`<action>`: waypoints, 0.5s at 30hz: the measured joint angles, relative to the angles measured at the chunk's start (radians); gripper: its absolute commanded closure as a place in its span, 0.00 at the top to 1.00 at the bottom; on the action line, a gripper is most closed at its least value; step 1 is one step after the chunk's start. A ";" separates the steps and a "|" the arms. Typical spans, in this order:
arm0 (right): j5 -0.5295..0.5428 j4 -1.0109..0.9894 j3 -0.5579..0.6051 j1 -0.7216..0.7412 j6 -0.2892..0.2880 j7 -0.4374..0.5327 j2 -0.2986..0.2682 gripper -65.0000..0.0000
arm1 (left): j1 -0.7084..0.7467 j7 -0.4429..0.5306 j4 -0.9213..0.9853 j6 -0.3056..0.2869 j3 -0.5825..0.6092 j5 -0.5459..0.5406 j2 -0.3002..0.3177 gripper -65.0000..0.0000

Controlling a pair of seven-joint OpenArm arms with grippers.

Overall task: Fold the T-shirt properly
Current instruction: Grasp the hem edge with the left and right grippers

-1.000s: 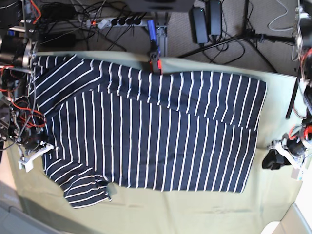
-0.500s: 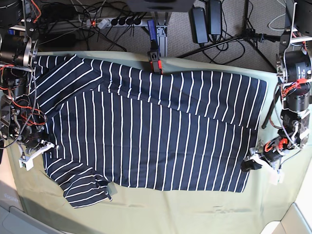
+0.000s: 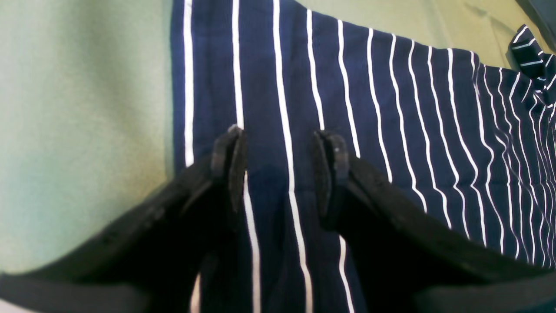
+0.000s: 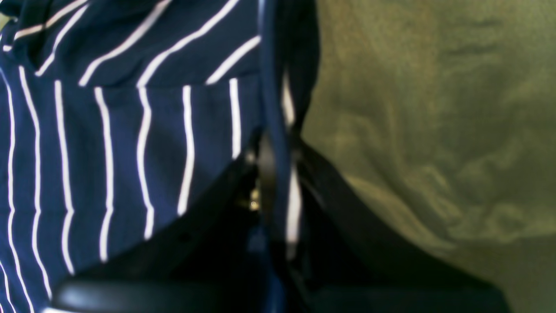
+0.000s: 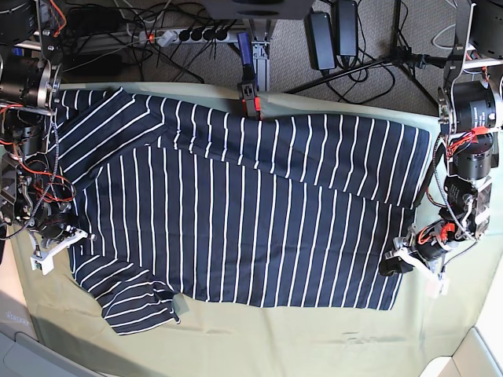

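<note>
The dark navy T-shirt (image 5: 251, 212) with thin white stripes lies spread flat on the table, one sleeve (image 5: 141, 306) bunched at the near left. At the shirt's near right corner, my left gripper (image 5: 395, 264) stands over the hem. In the left wrist view the left gripper (image 3: 280, 152) is open, its two fingers astride the striped T-shirt (image 3: 391, 108) close to its edge. My right gripper (image 5: 69, 234) is at the shirt's left edge. The right wrist view shows this gripper (image 4: 276, 174) shut on a raised fold of the T-shirt (image 4: 108, 130).
A pale green cloth (image 5: 275, 338) covers the table under the shirt. A red-handled clamp (image 5: 250, 100) grips the far edge. Beyond that edge a power strip (image 5: 192, 34), cables and a tripod leg lie on the floor.
My left arm has come in from the right table edge to the shirt's near right corner, and its gripper now stands over the hem. The right arm has stayed put.
</note>
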State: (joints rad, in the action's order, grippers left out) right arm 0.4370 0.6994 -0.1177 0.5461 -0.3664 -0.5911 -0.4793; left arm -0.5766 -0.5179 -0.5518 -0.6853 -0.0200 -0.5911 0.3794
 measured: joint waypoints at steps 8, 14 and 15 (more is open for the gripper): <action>0.000 0.000 0.000 0.000 0.000 0.000 -0.002 0.00 | 0.000 0.077 0.000 0.108 -0.001 0.105 0.033 0.40; 0.000 0.000 0.000 0.000 0.000 0.000 -0.002 0.00 | 0.000 0.077 0.000 0.165 -0.001 0.120 0.026 0.40; 0.000 0.000 0.000 0.000 0.000 0.000 -0.002 0.00 | 0.000 0.077 0.000 0.164 -0.001 0.120 0.025 0.40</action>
State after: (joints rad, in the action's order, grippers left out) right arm 0.4370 0.6994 -0.1177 0.5457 -0.3664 -0.5915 -0.4816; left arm -0.5770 -0.4408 -0.5514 -0.5209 -0.0208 -0.4709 0.4042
